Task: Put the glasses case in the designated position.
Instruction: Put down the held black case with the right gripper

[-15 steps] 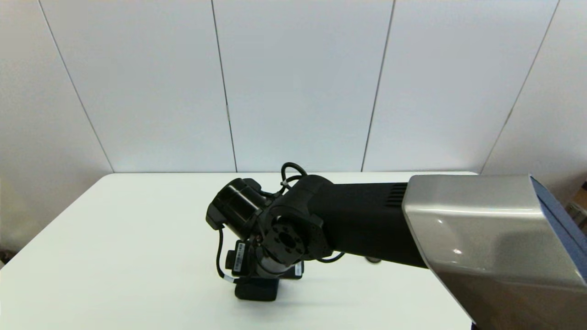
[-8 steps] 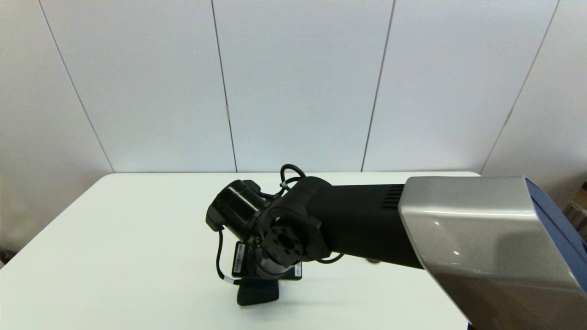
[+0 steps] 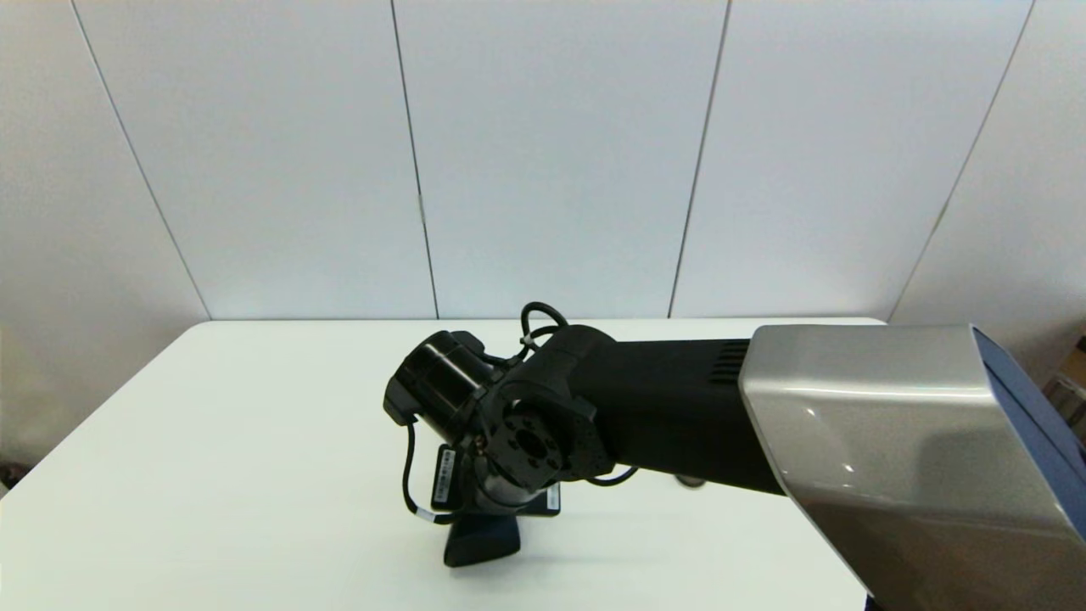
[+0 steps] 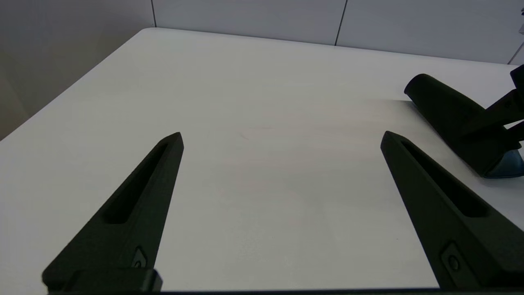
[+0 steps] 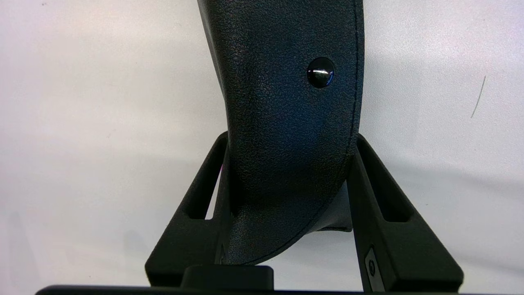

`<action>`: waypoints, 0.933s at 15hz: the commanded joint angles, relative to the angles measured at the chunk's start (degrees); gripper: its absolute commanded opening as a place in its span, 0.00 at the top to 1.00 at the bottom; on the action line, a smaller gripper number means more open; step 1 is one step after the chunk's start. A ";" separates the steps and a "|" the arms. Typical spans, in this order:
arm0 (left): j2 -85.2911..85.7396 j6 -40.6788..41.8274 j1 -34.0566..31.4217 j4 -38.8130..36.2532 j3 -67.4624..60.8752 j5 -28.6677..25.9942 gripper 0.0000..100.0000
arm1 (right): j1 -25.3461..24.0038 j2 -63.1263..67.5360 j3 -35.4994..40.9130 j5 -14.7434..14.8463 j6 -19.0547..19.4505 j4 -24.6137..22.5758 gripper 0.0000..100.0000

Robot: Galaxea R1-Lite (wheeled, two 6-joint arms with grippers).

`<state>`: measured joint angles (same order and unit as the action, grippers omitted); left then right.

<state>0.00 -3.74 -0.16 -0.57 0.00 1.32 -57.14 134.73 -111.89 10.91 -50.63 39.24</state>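
The glasses case [image 5: 286, 123] is a slim black grained pouch with a shiny snap dot [image 5: 320, 72]. My right gripper [image 5: 291, 137] is shut on it, one finger on each long side near one end. In the head view only an end of the case [image 3: 480, 540] shows below my right wrist [image 3: 530, 441], low over the table's middle front. I cannot tell whether the case touches the table. The left wrist view shows the case [image 4: 446, 112] held slanted beyond my open left gripper [image 4: 280, 137], which holds nothing and hovers above bare table.
The white table [image 3: 237, 441] runs back to a panelled wall. A small grey knob [image 3: 691, 482] peeks out under my right forearm. My right arm's silver shell [image 3: 899, 441] hides the table's right side.
The visible end of the case below my right wrist has shifted slightly right and turned a little. The right arm has barely moved.
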 commanded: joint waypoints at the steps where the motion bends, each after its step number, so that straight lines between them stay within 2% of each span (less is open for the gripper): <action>1: -0.09 -0.04 -0.02 0.05 0.00 0.00 0.00 | 0.10 0.09 -0.09 0.16 0.00 0.13 1.00; 5: -0.09 -0.04 -0.02 0.05 0.00 0.00 0.00 | 0.36 -0.26 -0.09 0.78 1.85 0.05 1.00; 8: -0.09 -0.04 -0.02 -0.13 0.00 0.00 0.00 | 0.98 -1.22 -0.09 1.66 2.90 -1.71 1.00; 14: -0.09 -0.04 -0.02 0.05 0.00 0.00 0.00 | 4.58 -4.83 0.00 2.10 5.98 -2.42 1.00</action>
<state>0.00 -3.74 -0.16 -0.57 0.00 1.29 -54.10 131.87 -111.91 12.90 -45.29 37.10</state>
